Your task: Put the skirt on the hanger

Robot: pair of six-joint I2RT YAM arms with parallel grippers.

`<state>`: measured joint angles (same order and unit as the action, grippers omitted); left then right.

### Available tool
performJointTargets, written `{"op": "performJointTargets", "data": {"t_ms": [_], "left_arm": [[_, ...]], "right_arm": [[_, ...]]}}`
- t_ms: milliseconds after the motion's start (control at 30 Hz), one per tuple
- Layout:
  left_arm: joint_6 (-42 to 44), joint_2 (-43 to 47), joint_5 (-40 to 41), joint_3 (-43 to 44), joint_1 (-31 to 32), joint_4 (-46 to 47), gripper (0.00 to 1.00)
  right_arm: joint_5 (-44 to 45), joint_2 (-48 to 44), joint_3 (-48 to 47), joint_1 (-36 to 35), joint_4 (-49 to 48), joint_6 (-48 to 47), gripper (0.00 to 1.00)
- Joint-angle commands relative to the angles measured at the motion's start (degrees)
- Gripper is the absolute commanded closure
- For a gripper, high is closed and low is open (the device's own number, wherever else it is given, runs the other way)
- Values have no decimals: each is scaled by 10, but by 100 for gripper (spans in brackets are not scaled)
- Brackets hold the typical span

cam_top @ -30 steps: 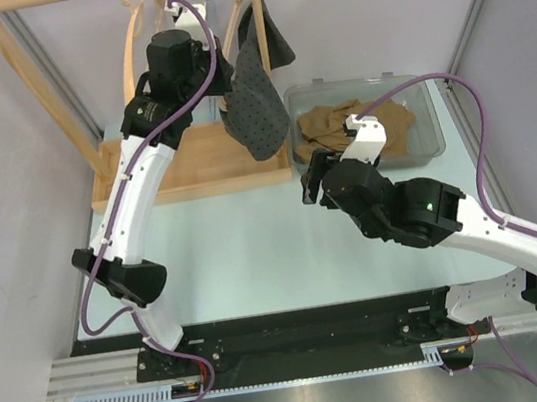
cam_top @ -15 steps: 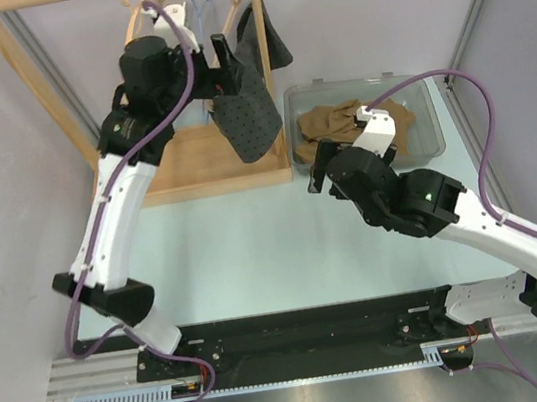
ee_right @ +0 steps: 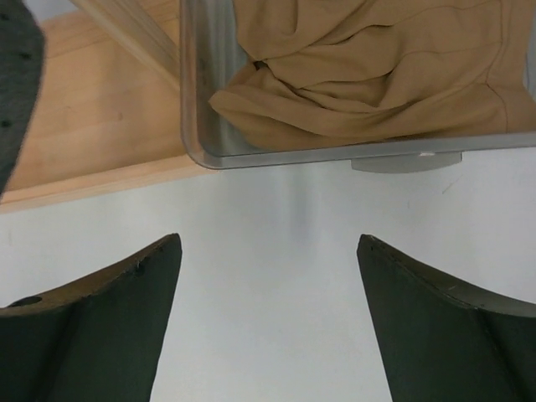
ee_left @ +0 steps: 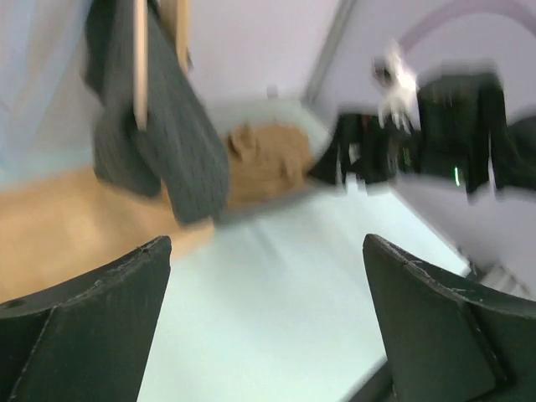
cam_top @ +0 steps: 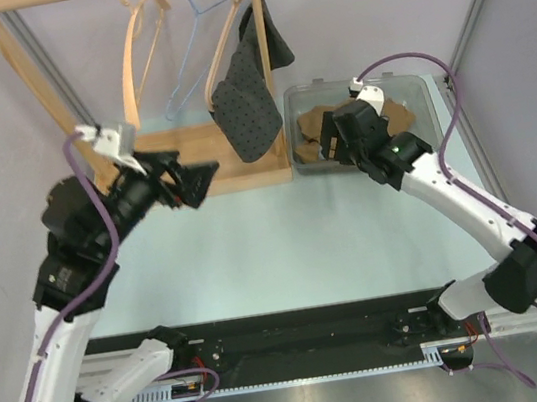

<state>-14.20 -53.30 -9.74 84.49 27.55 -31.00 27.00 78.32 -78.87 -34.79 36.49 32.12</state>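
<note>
Far left, the light wooden clothes rack (cam_top: 28, 80) stood at the back of the pale desk (cam_top: 276, 250). In front of its base board the left pincer (cam_top: 193, 172) hung with its jaws spread wide and nothing between them; its wrist view, blurred, showed the same empty gap (ee_left: 264, 247). On the rail, from the left: a bare curved wooden hanger (cam_top: 130, 65), a thin blue wire hanger (cam_top: 184, 57), then a second wooden hanger (cam_top: 223, 46) carrying the dark grey dotted skirt (cam_top: 246, 103). The skirt was draped over that hanger and hung free, clear of both arms. Whether it sat evenly could not be told. Just right of the rack sat a clear plastic bin (ee_right: 194, 109) holding a crumpled tan garment (ee_right: 360, 75). The right pincer (cam_top: 314, 151) hovered at the bin's near left corner, jaws apart and empty (ee_right: 268, 251), bare desk below them and the tan cloth just ahead. Judgement: the hanging step looked done for the dotted skirt, and a fetch from the bin appeared to be in hand. The next move would call for the right pincer to reach forward over the bin wall, come down on a raised fold of tan cloth and close there.
</note>
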Motion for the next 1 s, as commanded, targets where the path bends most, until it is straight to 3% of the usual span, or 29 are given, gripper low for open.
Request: {"op": "performJointTargets", "data": {"t_ms": [0, 267, 433, 667, 967], "left_arm": [[-71, 55, -49, -203, -4, 23, 0], [-95, 94, -43, -383, -3, 92, 0], [-80, 36, -30, -404, -4, 126, 0], [-77, -67, -63, -398, -3, 195, 0], [-80, -167, -98, -361, -4, 232, 1]], "right_arm": [[-95, 45, 3, 77, -80, -65, 10], [-167, 157, 3, 198, -167, -62, 12], [-197, 240, -19, 277, -224, -45, 14], [-103, 357, -114, 308, -158, -71, 18], [-54, 406, -150, 343, -114, -52, 20]]}}
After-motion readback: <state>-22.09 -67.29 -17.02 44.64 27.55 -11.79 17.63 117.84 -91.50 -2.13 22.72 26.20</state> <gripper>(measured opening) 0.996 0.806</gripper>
